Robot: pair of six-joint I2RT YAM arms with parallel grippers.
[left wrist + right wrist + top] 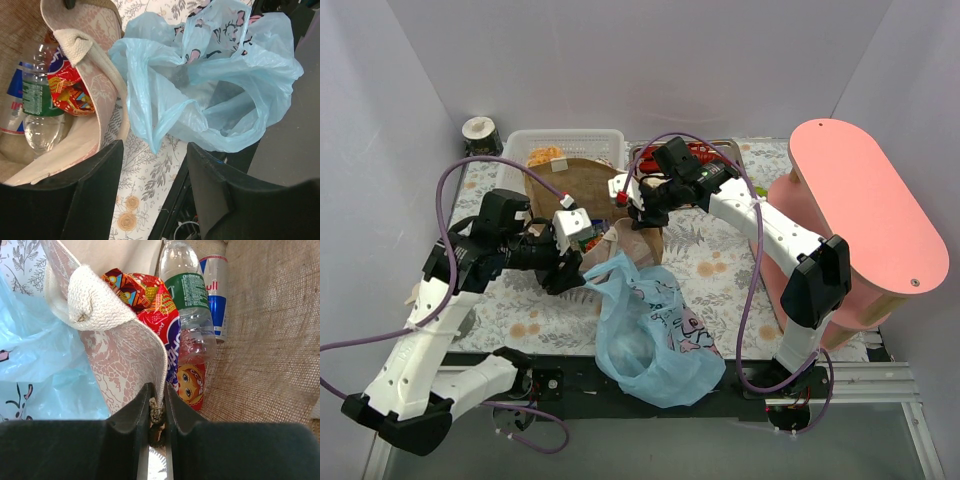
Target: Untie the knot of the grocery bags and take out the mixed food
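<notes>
My right pincer (157,390) is drawn almost shut. Its two smooth black jaws nip the thin hemmed rim of the cloth bag (125,360) at the bottom centre of the right wrist view, and only a sliver of frayed edge shows between them. The cloth is soft and limp, cream with a faded pink leaf print. It rises up and to the left to a thick handle (95,302) of cream knitted webbing, folded over into a rounded hump.

Right of that rim, inside the bag, lies a glossy, crinkled red snack packet (155,300) with cartoon faces. On it rests a clear, ribbed plastic bottle (192,305) with a green label, and beside that is a slim blue-and-silver can (217,295). Coarse brown woven bag (270,340) material, like burlap, fills the right side.

My left pincer (155,147) stands about half open and holds nothing. Its broad matte black fingers sit at the bottom of the left wrist view, with the flower-printed tablecloth (145,185) between them. Just above their tips hangs the plastic bag (215,85). It is thin, translucent pale blue, crumpled and puffed, and fills the upper right of the frame.
</notes>
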